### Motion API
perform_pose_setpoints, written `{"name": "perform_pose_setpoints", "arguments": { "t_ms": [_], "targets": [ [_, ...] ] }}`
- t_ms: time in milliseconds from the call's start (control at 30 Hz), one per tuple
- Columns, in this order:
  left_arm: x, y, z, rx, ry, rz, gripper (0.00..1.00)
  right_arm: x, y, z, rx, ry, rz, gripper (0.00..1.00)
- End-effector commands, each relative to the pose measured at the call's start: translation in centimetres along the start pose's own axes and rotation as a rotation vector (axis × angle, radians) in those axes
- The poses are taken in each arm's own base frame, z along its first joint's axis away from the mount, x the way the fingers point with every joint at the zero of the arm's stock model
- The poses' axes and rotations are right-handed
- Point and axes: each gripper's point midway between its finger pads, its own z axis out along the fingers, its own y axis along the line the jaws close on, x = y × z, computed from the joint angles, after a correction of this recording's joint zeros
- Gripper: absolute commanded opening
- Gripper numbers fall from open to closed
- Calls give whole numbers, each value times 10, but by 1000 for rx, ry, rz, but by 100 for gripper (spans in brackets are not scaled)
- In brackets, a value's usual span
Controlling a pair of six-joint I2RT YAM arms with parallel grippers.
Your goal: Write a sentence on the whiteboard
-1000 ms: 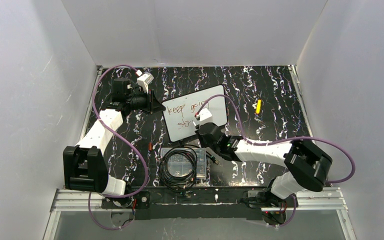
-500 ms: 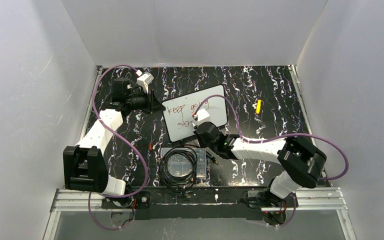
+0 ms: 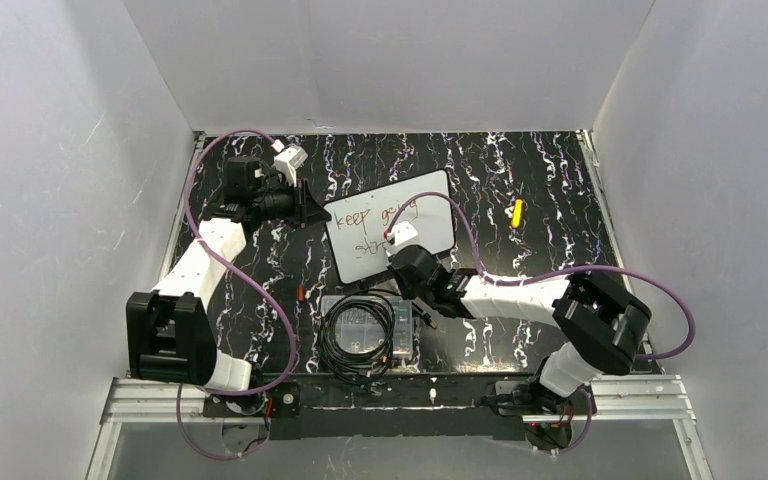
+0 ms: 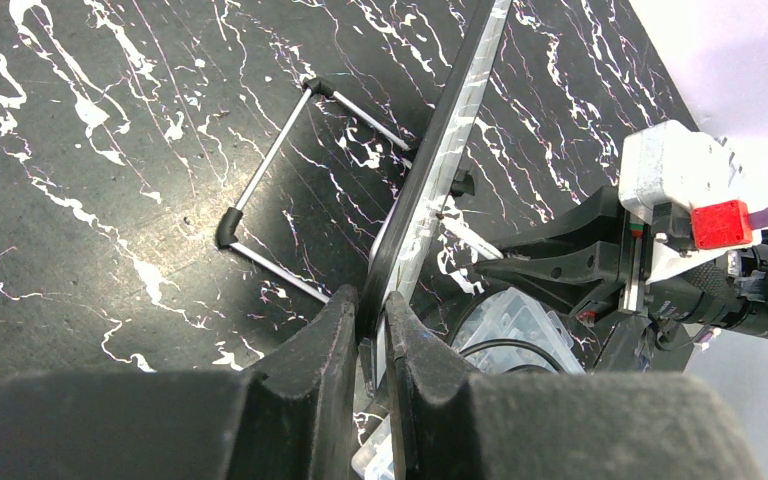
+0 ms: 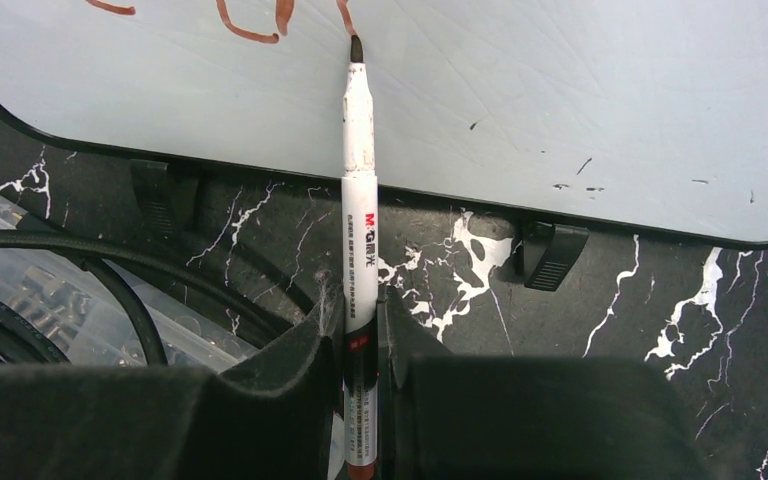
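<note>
You are pinching the left rim of the whiteboard (image 4: 438,170) in your left jaws, which are clenched on its thin edge. The board is standing propped on its feet in the middle of the surface (image 3: 520,170), just behind the clear box (image 3: 365,325) of coiled cable. Your right jaws are grasping the marker (image 5: 360,200), and its tip is touching the board at the end of the lower line of the sentence (image 3: 372,218). The top view is showing "keep going" above a started word, partly hidden by the wrist, so you are probably mid-word.

Watch the pressure: if you are pushing too hard, the board may be twisting in that narrow edge grip or tipping back, and the stroke will skip. The marker could also be sliding in the jaws. The right wrist and its purple cable (image 3: 460,215) are hanging close over the writing, so they may be smearing it.
</note>
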Motion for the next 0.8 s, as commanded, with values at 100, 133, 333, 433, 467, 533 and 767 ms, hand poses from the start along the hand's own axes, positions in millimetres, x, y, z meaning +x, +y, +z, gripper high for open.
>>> {"name": "perform_pose_setpoints", "arguments": {
  "t_ms": [100, 133, 333, 433, 467, 533, 767],
  "targets": [
    [-25, -9, -11, 5, -59, 59, 0, -17, -8, -4, 52, -39, 24, 1],
    [-25, -8, -10, 5, -58, 59, 0, -19, -9, -4, 57, -46, 23, 1],
    [-25, -8, -11, 5, -59, 58, 0, -32, -10, -4, 68, -73, 18, 1],
    [-25, -8, -11, 4, -59, 57, 0, -36, -9, -3, 66, -79, 13, 1],
    [-25, -8, -11, 4, -59, 57, 0, -37, -8, -3, 65, -81, 12, 1],
    [-25, -8, -11, 5, -60, 58, 0, -39, -7, -3, 62, -85, 11, 1],
    [-26, -8, -11, 5, -61, 59, 0, -37, -4, 0, 46, -74, 5, 1]
  ]
}}
